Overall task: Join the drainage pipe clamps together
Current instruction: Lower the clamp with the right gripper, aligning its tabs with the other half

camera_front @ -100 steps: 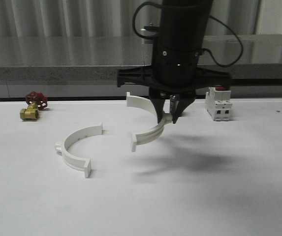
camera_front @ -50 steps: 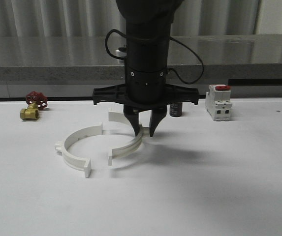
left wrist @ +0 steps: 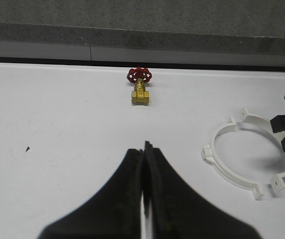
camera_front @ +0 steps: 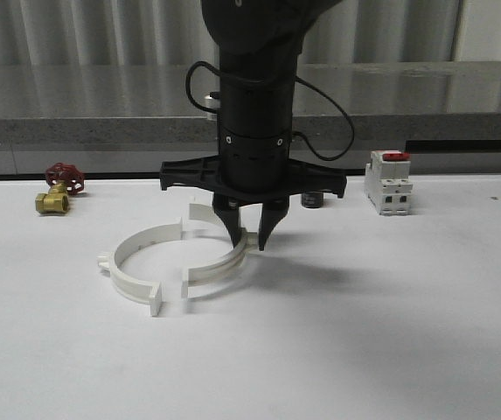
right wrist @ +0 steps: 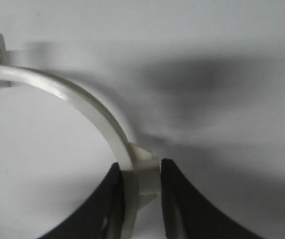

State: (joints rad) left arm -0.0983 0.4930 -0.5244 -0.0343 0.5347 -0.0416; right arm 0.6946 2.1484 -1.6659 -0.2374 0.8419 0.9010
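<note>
held clamp half shifted left, no readable writing

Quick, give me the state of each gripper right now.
Left gripper: shut, holding nothing.
Right gripper: shut on the right-hand white plastic semicircular half-ring clamp, gripped at its middle.

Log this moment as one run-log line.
right gripper: shut on right clamp half | left clamp half: on table, ends nearly meeting, not joined | left gripper: shut, empty
</note>
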